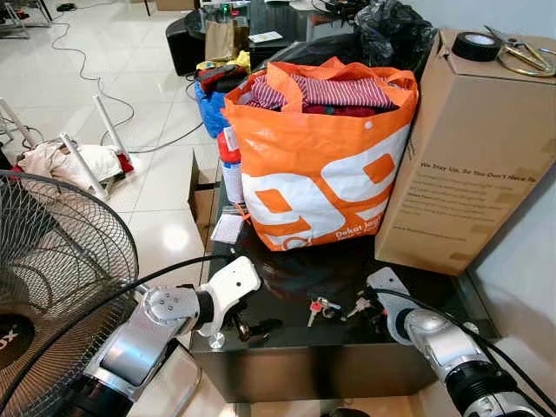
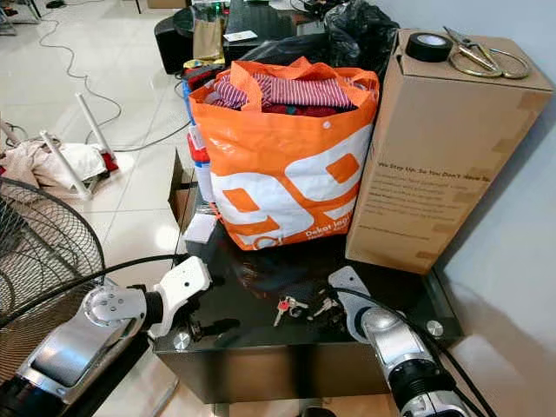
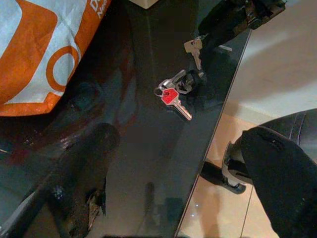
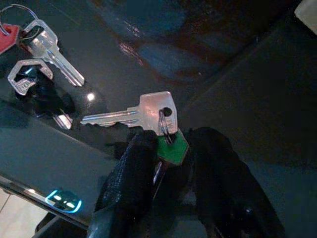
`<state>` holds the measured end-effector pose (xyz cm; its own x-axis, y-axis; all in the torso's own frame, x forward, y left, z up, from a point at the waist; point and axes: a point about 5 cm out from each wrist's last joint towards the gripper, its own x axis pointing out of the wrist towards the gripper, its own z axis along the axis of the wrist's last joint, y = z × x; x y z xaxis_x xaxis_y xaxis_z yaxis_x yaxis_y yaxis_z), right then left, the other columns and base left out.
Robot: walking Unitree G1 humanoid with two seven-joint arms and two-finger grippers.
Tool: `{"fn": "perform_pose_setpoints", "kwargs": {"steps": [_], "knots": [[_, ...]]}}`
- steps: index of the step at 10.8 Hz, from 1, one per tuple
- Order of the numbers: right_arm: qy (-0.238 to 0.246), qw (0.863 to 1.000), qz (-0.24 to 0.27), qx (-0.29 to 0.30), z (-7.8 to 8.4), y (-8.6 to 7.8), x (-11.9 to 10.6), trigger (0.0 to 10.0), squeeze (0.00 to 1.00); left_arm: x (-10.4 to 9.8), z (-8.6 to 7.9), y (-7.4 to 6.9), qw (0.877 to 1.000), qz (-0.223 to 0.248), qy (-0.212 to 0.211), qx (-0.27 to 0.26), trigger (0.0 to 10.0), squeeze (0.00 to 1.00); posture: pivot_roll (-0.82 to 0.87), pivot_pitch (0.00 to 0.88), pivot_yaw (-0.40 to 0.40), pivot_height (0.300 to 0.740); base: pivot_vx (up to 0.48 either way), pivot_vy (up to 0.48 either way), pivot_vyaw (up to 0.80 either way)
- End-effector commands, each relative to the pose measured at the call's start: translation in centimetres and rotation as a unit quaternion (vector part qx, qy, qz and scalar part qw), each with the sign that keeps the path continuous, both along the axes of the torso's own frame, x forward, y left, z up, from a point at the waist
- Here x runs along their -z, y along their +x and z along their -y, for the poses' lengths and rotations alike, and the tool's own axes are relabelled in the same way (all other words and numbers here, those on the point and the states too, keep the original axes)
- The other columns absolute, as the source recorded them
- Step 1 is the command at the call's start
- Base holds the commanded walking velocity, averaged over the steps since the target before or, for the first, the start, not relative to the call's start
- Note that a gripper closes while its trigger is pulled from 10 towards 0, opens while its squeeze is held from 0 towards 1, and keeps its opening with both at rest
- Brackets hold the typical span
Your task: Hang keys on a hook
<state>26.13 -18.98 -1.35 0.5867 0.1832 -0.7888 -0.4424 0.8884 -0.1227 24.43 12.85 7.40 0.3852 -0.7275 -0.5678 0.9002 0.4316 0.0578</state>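
Keys point(image 4: 157, 119) between right tool point(image 4: 171, 163) fingers

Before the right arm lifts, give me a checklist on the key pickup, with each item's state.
1. Right gripper at the keys: ok. Its black fingers straddle the green key tag on the black glass table.
2. Fingers shut on the tag: cannot tell; they sit close on both sides, but contact is not plain.
3. Silver key joined to the tag: ok, a ring links them.
4. Red-capped key bunch apart from the grasp: ok, it lies separately beside it.
5. Left gripper out of the way: ok, it rests at the table's near left edge.
6. Hook located: not ok.
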Motion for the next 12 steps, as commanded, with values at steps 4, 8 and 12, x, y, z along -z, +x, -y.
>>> {"fn": "perform_pose_setpoints", "kwargs": {"steps": [4,8,12], "knots": [[0.002,1.0,0.012,0.018,-0.26,0.61,-0.08,8.0,0.0,-0.24,-0.03,-0.09,1.0,0.0,0.004,0.007,10.0,0.09,-0.14,0.0,0.033,0.74,0.0,0.0,0.0],[0.004,1.0,0.022,0.017,-0.26,0.88,-0.18,6.6,0.0,-0.21,0.09,-0.02,1.0,0.002,0.004,0.008,10.0,0.09,-0.14,0.0,0.029,0.74,0.0,0.0,0.0],[0.009,1.0,0.027,0.009,-0.56,1.01,-0.21,3.7,0.0,-0.25,0.16,-0.09,1.0,0.003,0.003,0.009,10.0,0.09,-0.14,0.0,0.023,0.74,0.0,0.0,0.0]]}}
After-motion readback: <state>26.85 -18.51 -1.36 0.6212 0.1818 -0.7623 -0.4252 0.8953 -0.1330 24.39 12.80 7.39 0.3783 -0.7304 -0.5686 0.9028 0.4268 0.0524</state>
